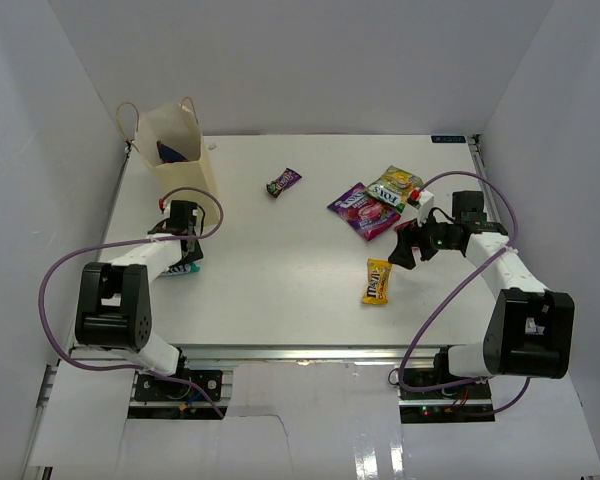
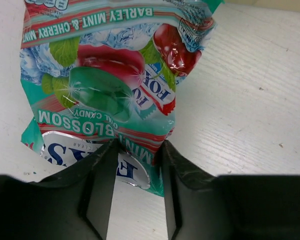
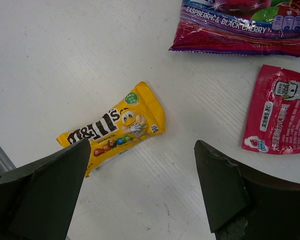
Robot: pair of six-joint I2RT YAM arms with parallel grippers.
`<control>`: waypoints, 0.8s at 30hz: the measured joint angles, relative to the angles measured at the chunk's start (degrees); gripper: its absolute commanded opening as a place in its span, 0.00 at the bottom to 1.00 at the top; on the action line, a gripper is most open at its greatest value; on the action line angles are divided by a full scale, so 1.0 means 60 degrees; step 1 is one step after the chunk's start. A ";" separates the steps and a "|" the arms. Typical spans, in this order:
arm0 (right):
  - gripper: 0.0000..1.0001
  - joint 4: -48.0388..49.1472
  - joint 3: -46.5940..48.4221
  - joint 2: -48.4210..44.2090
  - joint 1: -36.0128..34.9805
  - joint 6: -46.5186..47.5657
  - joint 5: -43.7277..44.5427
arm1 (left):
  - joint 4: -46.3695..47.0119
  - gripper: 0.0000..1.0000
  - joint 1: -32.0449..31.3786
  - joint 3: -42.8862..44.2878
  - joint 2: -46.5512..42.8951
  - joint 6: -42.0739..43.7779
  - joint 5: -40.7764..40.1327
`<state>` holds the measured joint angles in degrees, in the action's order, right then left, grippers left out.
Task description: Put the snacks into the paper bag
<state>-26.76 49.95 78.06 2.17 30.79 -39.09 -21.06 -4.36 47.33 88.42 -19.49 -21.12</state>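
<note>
1. The left fingers [image 2: 102,167] are half closed and straddle the near end of the teal packet [image 2: 105,80], ready to lift it; I cannot tell whether they pinch it yet.
2. The right fingers [image 3: 55,175] are spread wide and empty, hovering over the yellow packet [image 3: 115,131], probably the next pick.
3. The paper bag [image 1: 185,135] stands open just beyond the left fingers.
4. I count seven packets, I think: one in the bag and six on the bench [image 1: 280,290].

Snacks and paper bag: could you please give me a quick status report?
Left tool straddling teal packet's end, grip unconfirmed. Right tool open over yellow packet. Paper bag upright, one dark packet inside. Nothing in the way.
</note>
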 measured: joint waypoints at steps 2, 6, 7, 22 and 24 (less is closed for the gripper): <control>0.90 -0.0047 0.0000 0.0007 0.0000 0.0055 -0.0073 | 0.0051 0.30 -0.0007 -0.0018 0.0000 0.0073 -0.0127; 0.90 -0.0080 0.0004 0.0007 0.0000 0.0164 -0.0226 | 0.0087 0.12 -0.0018 -0.0029 -0.0171 0.0106 -0.0175; 0.90 -0.0098 0.0004 0.0007 0.0000 0.0189 -0.0259 | 0.0091 0.09 -0.0018 -0.0066 -0.0248 0.0080 -0.0142; 0.90 -0.0528 0.0215 -0.0022 0.0000 0.0317 -0.0466 | -0.1854 0.00 -0.0138 -0.0069 -0.6550 -0.0929 0.2178; 0.90 -0.0554 0.0288 -0.0022 0.0000 0.0357 -0.0477 | -0.2076 0.00 -0.0138 0.0776 -0.6819 -0.0991 0.2280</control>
<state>-30.09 51.68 77.93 2.17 32.93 -41.95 -33.52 -5.19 51.99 47.51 -25.43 -7.44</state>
